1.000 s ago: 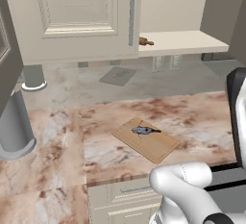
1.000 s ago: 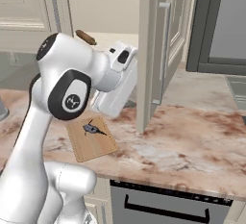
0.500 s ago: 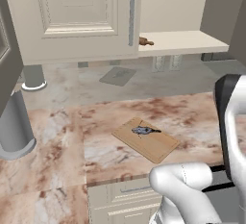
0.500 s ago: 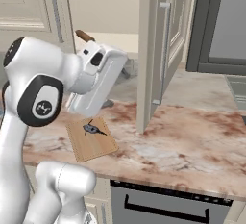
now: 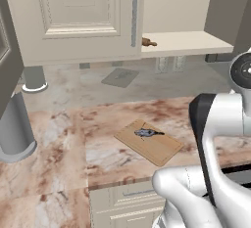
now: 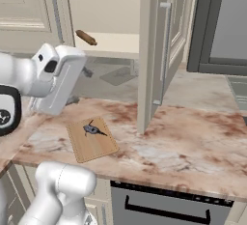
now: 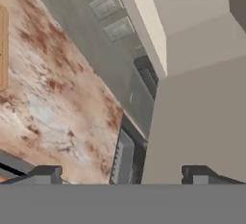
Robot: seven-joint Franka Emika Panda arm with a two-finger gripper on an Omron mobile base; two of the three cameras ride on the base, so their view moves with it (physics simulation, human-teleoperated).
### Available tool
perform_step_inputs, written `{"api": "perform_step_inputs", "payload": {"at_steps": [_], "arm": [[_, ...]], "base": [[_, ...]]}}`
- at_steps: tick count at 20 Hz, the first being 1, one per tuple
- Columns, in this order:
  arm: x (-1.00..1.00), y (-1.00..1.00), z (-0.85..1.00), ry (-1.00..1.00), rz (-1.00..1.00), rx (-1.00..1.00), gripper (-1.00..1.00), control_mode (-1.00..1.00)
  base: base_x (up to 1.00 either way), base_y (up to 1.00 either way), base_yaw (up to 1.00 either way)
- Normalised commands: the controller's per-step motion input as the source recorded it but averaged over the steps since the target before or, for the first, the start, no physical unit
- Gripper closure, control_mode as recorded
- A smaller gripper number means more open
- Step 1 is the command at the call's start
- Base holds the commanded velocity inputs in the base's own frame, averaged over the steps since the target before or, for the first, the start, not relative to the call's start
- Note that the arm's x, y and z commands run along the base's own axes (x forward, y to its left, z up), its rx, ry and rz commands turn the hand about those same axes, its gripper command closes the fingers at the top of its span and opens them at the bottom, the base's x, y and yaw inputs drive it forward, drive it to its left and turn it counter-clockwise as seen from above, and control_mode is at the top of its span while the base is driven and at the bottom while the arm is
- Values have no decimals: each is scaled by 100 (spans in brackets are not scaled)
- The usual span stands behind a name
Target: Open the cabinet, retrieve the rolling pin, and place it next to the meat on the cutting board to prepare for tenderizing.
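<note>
Swinging further left since a second ago, our tool (image 7: 120,172) stays spread and empty; the rolling pin (image 6: 86,37) rests on the cabinet (image 6: 159,50) shelf.

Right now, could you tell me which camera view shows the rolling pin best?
The right base view: the rolling pin lies on the open cabinet's shelf, its length visible. In the left base view only one end pokes out past the closed door.
</note>
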Motion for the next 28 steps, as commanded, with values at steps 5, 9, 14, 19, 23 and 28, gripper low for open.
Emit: {"api": "perform_step_inputs", "payload": {"at_steps": [5,9,14,19,23,28], "arm": [[-57,58,8,-23,8,13,-100,-100],[-23,60,23,-21,5,22,-100,-100],[0,67,33,-28,0,27,-100,-100],[0,66,31,-30,0,27,-100,-100],[0,57,26,-29,0,28,-100,-100],[-4,13,18,-12,2,25,-100,-100]], "base": [[0,0,0],[0,0,0],[0,0,0],[0,0,0],[0,0,0],[0,0,0]]}}
